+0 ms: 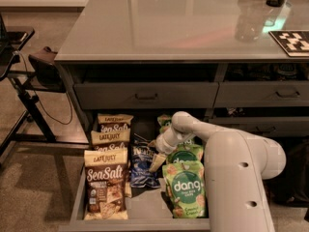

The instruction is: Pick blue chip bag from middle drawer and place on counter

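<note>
The pincer (pixel 157 161) is closing on the blue bag (pixel 141 167) in the drawer (pixel 145 204) (how far open, I cannot tell). The bag is probably light, crinkly and slippery; pinch its top seam.

It looked like an office snack kitchen doubling as a robot lab: a glossy grey counter (pixel 159 28) with a checkered marker tile (pixel 292 42) at its right edge, a speckled hard floor (pixel 38 187), and a middle drawer (pixel 145 209) stocked with snack bags (pixel 105 187). The gripper (pixel 157 161) hung over that drawer's middle.
</note>
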`<control>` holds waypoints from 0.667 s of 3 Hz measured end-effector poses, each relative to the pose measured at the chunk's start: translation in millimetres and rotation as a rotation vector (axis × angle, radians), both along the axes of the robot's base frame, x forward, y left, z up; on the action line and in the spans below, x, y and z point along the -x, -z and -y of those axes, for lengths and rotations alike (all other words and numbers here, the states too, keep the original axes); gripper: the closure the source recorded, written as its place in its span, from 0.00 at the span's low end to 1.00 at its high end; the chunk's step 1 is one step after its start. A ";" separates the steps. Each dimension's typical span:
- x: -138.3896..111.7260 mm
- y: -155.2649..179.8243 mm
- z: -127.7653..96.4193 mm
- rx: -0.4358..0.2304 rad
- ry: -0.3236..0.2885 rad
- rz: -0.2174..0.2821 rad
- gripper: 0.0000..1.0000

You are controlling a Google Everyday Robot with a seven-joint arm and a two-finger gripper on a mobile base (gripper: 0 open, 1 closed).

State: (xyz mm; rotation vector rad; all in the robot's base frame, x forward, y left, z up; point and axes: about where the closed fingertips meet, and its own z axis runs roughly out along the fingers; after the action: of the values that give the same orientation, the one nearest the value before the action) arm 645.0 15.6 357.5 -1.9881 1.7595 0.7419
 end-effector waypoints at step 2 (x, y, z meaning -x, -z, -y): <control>18.7 -38.7 2.5 0.036 0.020 0.057 1.00</control>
State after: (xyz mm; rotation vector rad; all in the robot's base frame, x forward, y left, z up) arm 626.3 13.2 396.2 -1.9921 1.7691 0.6446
